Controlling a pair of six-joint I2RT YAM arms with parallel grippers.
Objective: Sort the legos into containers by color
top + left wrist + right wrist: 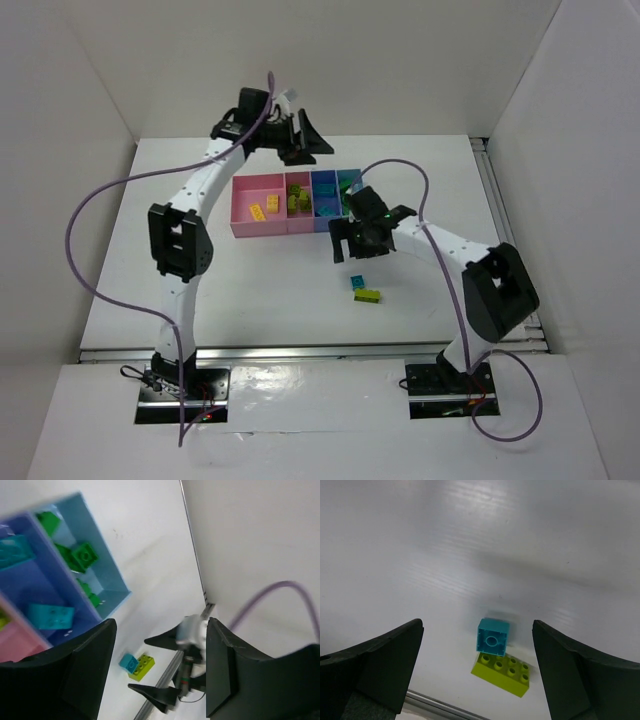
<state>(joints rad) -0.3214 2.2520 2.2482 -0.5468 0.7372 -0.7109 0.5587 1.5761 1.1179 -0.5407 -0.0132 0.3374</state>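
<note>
Cyan brick (pixel 493 637) and lime brick (pixel 501 674) lie touching on the surface (pixel 470 540), on the arm-base side of the containers (pixel 262 228), below my right gripper (pixel 477 625), whose jaws stand wide apart and empty. My left gripper (pixel 160 630), likewise spread and empty, hangs beyond the containers, which hold the other legos (pixel 257 211).

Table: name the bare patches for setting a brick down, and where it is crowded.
Free: the wide stretch of table between the containers and the near edge, bordered by the left arm and the cyan brick. Crowded: the containers' right end, where the right gripper hangs open above the cyan brick and the lime brick touching it.
</note>
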